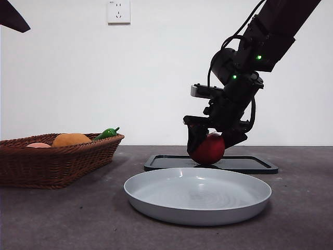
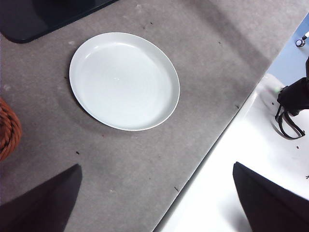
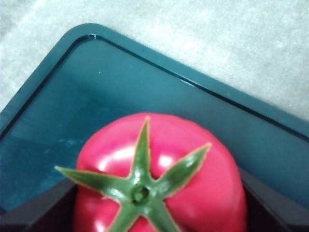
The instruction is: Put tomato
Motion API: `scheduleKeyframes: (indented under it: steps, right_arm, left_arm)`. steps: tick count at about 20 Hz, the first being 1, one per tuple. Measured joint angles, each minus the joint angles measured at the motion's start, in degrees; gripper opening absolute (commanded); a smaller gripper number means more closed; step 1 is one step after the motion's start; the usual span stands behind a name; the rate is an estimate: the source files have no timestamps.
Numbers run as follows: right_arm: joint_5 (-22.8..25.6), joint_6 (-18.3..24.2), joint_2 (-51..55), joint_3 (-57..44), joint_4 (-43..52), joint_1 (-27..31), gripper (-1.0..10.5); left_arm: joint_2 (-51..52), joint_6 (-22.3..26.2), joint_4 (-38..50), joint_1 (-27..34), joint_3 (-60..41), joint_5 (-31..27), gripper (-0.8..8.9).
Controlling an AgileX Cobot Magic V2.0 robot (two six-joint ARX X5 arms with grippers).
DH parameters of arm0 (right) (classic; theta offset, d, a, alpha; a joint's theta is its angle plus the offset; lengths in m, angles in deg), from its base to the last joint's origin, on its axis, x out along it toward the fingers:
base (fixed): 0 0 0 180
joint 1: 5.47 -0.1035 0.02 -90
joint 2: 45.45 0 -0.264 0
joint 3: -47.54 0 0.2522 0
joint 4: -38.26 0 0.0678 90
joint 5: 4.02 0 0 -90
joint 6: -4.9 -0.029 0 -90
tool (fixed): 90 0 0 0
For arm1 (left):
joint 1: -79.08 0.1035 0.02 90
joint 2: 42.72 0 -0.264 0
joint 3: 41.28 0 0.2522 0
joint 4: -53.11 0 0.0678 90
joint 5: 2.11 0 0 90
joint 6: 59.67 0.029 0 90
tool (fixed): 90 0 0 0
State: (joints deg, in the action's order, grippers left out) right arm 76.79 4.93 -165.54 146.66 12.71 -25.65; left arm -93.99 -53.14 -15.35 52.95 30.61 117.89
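Frontally, the right gripper comes down from the upper right and its jaws pinch the tomato on both sides. The tomato sits low over the dark tray; whether it touches the tray or hangs just clear cannot be told. The grey plate lies nearer the camera, just in front of the tray and bare. The wicker basket stands well apart at the left with an orange fruit and a green pepper inside. Nothing stands between tomato and plate, only the plate's low rim to clear.

Left wrist view: the left gripper waits high with jaws spread wide and nothing between them. The plate shows whole and bare; a tray corner and a basket edge show at the margins.

Right wrist view: the tomato fills the space between the jaws, green stem facing the camera, tray beneath. Skin looks glossy and smooth, so likely slippery; round, probably light and fairly firm. Grip across the widest middle looks safest, as a hold nearer top or bottom could squeeze it out.
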Motion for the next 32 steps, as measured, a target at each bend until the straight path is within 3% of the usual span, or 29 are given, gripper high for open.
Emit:
scheduleKeyframes:
  steps: [2,10,18,29,32]
  right_arm:
    - [-0.3,0.0,0.0,0.0,-0.2,0.0,3.9]
    - [-1.2,-0.1,0.1,0.0,-1.7,0.0,5.5]
    - [-1.3,-0.3,12.3,0.0,-11.2,0.0,5.5]
    - [-2.7,-0.2,42.4,0.1,-40.1,0.0,5.5]
    - [-2.7,-0.2,50.7,-3.8,-42.1,-0.4,5.5]
  left_arm:
    - [0.0,0.0,0.0,0.0,0.0,0.0,5.0]
    - [0.0,0.0,-0.7,0.0,0.0,0.0,5.0]
    - [0.0,0.0,-1.0,0.0,0.0,0.0,5.0]
    - [0.0,0.0,-0.2,0.0,0.0,0.0,5.0]
    - [0.0,0.0,-0.2,0.0,0.0,0.0,5.0]
